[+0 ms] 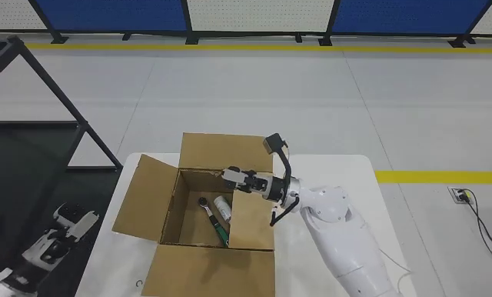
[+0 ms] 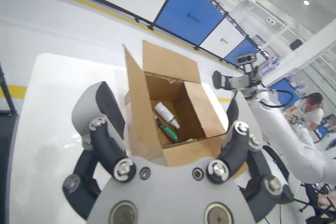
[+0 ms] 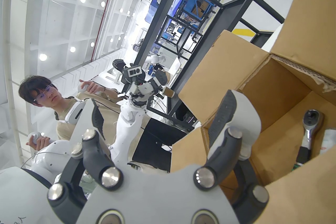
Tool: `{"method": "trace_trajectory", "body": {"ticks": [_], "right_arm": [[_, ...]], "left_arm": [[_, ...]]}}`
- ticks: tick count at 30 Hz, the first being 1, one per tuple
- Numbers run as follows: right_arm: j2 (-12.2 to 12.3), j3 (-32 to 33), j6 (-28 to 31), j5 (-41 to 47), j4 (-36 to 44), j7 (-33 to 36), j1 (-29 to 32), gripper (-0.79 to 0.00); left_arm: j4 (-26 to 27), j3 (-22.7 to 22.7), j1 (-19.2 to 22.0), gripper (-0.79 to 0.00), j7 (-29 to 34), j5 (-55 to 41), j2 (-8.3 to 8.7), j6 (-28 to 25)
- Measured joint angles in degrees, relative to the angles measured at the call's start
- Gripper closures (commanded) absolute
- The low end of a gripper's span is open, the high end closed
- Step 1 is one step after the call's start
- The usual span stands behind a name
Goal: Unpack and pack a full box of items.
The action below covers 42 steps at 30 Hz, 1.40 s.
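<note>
An open cardboard box [image 1: 207,155] stands on the white table [image 1: 338,170] with its flaps spread. Inside lie a ratchet wrench [image 1: 211,217] with a green and black handle and a white bottle [image 1: 223,207]. My right gripper [image 1: 230,175] hovers open and empty above the box's far right inner corner; its own view shows the ratchet [image 3: 311,125] and the bottle [image 3: 328,138] below. My left gripper [image 1: 77,217] is off the table's left edge, open and empty. From there it looks across at the box [image 2: 183,154], the bottle [image 2: 164,110] and the green handle [image 2: 169,133].
A black metal rack [image 1: 46,89] stands left of the table. The box's near flap [image 1: 211,272] reaches toward the table's front edge, and its left flap [image 1: 142,197] spreads over the table's left side. Bare tabletop lies right of the box.
</note>
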<state>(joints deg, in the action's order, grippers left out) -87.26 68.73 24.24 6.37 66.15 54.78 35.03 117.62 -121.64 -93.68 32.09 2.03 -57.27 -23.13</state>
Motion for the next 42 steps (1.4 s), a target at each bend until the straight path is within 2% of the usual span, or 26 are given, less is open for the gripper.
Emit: {"method": "trace_trajectory", "body": {"ticks": [3,6,10,17,19,23,30,33,42], "right_arm": [[1.0,2.5,-0.6,0.0,2.3,1.4,2.2,-0.785],[2.0,5.2,-0.4,-0.2,5.0,2.5,5.0,-0.785],[3.5,9.2,0.1,0.6,9.5,5.1,9.5,-0.785],[5.7,15.6,0.5,1.6,15.8,8.7,17.0,-0.785],[6.0,16.1,-0.8,0.5,16.5,9.1,17.9,-0.785],[6.0,16.0,-0.7,0.6,16.5,9.1,17.8,-0.785],[6.0,15.9,-0.8,1.9,16.7,8.1,18.3,-0.785],[6.2,16.7,-0.3,5.1,16.5,6.7,18.7,-0.785],[7.9,21.6,3.3,11.4,20.0,9.0,23.6,-0.785]], "left_arm": [[1.9,0.5,2.4,-0.785,6.0,-5.2,0.64,-0.5],[1.4,3.7,6.5,-0.785,11.8,-8.9,1.38,1.1],[-2.2,11.2,14.9,-0.785,20.6,-14.2,2.42,4.2],[-12.3,27.6,29.7,-0.785,28.5,-18.7,2.60,11.3],[-12.6,28.9,30.4,-0.785,29.0,-18.8,2.59,11.7],[-12.4,27.9,29.7,-0.785,28.5,-18.8,2.59,11.5],[-12.7,28.9,29.3,-0.785,27.7,-17.7,2.57,12.4],[-13.9,32.5,31.0,-0.785,28.9,-17.4,2.42,14.7],[-25.9,48.4,43.0,-0.785,31.8,-13.1,0.83,21.1]]}}
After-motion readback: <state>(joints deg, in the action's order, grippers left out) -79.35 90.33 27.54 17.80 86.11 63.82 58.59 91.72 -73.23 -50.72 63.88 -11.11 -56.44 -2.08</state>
